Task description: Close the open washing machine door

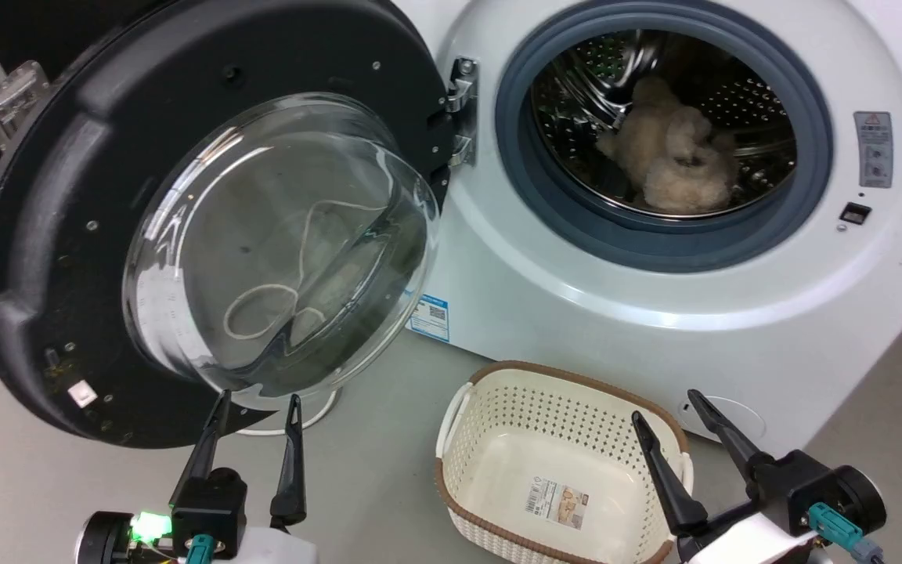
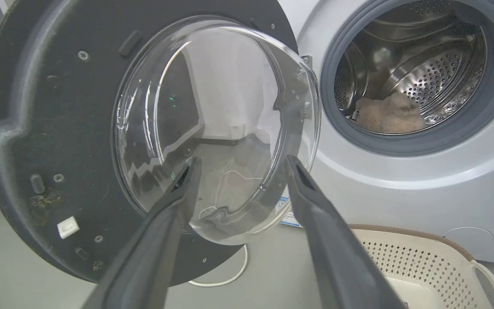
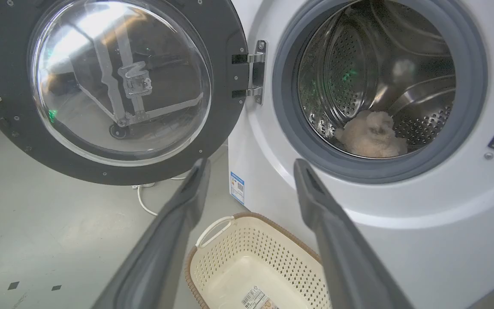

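Framing is cutting off the top of the washing machine door (image 1: pixel 52 235) and of the washing machine (image 1: pixel 576 313) in head view. One door is hanging swung wide open, left of the drum (image 1: pixel 741 94) opening, on one metal hinge (image 1: pixel 460 110), its inner side and glass bowl facing the camera. One white cable (image 1: pixel 318 415) is lying on the floor, partly hidden behind the door's lower edge. One pale fluffy item (image 1: pixel 678 157) is sitting inside the drum, too indistinct to name. One cream basket (image 1: pixel 576 384) is standing on the floor just before the machine, its near corner being covered by the right gripper (image 1: pixel 664 404). That gripper is hovering over the basket, jaws spread wide, gripping nothing. The left gripper (image 1: pixel 258 396) is hovering just under the glass bowl, jaws equally wide and empty. Whether its tips are touching the glass is unclear. Two grippers, two fingers each.
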Robot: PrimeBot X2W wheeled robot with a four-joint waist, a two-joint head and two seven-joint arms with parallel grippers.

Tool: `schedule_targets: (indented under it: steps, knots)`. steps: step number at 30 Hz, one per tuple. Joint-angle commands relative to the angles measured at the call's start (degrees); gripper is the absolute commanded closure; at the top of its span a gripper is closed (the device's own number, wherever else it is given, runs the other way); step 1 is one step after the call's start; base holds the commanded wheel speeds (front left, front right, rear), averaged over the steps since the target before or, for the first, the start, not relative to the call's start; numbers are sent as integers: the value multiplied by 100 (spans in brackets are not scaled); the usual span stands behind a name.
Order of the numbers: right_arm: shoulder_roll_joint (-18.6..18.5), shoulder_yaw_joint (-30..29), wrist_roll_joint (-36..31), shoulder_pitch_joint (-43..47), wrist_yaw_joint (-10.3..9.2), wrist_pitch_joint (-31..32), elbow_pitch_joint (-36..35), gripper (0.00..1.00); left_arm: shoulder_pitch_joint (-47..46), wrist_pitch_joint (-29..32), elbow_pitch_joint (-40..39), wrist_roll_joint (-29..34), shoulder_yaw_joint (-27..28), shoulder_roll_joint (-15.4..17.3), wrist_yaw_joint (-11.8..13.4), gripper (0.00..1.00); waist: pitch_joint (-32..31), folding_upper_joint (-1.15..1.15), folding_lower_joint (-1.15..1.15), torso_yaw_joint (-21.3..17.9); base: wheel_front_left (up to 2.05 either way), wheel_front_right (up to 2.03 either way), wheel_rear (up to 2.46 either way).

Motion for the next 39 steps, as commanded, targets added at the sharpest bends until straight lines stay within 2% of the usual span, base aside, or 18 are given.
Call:
schedule_targets:
  steps: [1,30,31,32,39]
  knots:
    - [-35,31,32,-43,3,-71,26,0,83,-56,-27,-50,-23,43,43,0,-3,0,0,29,0,0,0]
    - [-143,280,245,43,4,-442,173,0,235,-428,-84,-124,-341,202,350,0,-16,0,0,768,0,0,0]
    - [-140,286,247,54,4,-454,174,0,240,-440,-60,-139,-359,215,333,57,-19,0,0,790,0,0,0]
    - [-137,293,248,65,4,-466,175,0,238,-451,-45,-149,-371,228,327,99,-22,0,0,813,0,0,0]
    - [-105,187,239,227,4,-550,120,0,60,-535,-524,-581,-63,120,319,100,-33,0,0,980,0,0,0]
